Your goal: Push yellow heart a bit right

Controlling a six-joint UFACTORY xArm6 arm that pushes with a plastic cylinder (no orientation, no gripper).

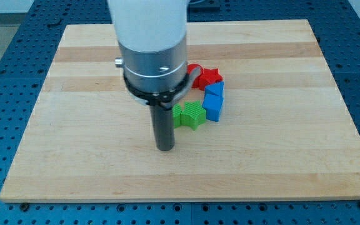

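Observation:
No yellow heart shows in the camera view; the arm's wide body [152, 56] hides part of the board behind it. My tip [164, 149] rests on the wooden board [280, 156], just below and left of a green star [194, 115] and a second green block [178, 116] that the rod partly covers. To the right of the green star stand two blue blocks, one lower [213, 107] and one upper [215, 89]. Above them are a red star [210, 76] and a red rounded block [194, 68], partly hidden by the arm.
The blocks form one tight cluster just right of the board's middle. The board lies on a blue perforated table [5, 37], which shows around all its edges.

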